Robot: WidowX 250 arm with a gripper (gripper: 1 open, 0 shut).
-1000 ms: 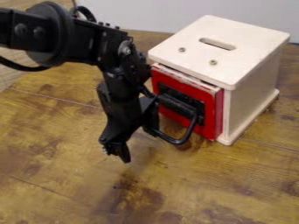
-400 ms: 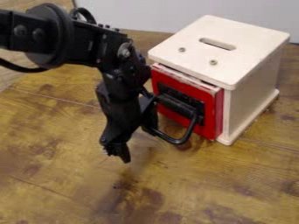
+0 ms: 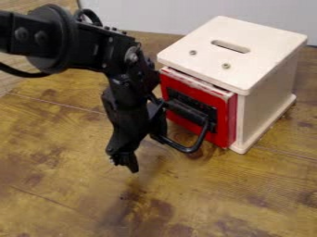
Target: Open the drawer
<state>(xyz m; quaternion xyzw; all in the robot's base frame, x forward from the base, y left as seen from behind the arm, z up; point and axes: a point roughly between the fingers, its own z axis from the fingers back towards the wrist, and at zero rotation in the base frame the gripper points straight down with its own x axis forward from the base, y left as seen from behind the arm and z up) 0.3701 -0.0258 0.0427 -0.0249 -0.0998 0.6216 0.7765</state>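
The red-fronted drawer (image 3: pixel 202 102) sits in a cream-white box (image 3: pixel 247 65) at the right and stands slightly out from the box's front. Its large black loop handle (image 3: pixel 186 130) juts toward the lower left. My black gripper (image 3: pixel 125 159) hangs from the arm (image 3: pixel 74 42) just left of the handle, fingers pointing down at the wooden table. It sits close against the handle's left end; whether a finger hooks the loop is hidden. The fingers look close together, and I cannot tell whether they are open or shut.
The wooden table (image 3: pixel 74 199) stretches across the front and left. The box's top panel has a slot (image 3: pixel 231 44) and two small screws. A pale wall runs along the back.
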